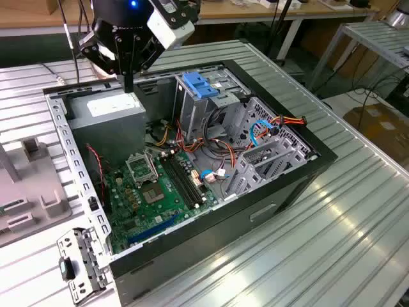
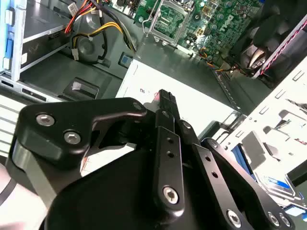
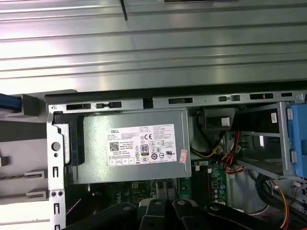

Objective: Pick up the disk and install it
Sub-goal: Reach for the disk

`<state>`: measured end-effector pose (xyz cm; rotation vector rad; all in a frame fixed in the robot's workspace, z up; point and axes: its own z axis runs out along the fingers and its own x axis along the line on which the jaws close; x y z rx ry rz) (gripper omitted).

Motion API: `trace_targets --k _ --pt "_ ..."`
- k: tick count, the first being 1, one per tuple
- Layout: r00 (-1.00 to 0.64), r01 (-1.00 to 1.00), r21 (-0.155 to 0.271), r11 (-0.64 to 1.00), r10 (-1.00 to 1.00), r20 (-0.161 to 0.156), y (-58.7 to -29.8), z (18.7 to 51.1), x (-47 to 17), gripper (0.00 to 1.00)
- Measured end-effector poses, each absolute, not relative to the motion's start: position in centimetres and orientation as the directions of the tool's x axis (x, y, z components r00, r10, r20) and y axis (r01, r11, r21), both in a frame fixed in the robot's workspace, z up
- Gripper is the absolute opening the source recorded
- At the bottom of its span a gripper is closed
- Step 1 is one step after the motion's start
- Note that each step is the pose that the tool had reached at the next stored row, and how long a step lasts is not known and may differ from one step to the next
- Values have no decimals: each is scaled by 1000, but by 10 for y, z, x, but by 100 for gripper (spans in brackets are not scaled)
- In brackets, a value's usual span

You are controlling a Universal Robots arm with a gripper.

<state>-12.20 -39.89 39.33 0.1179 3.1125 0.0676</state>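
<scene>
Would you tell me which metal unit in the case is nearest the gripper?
The grey power-supply box with the white sticker: the gripper hangs above it, while the tall cage with the blue latch stands toward the exterior view's right.

The silver desk has long ridges, and light shines off them in bright stripes. Behind it stands a wooden table with white legs. At the exterior view's right is another ridged metal table — under it, a brown cardboard box and dark cables lie on the pale floor.
</scene>
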Motion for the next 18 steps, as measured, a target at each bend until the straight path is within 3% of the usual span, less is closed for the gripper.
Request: trace_targets --k 18 --pt "-997 75 44 996 76 -24 -399 393 -129 11"
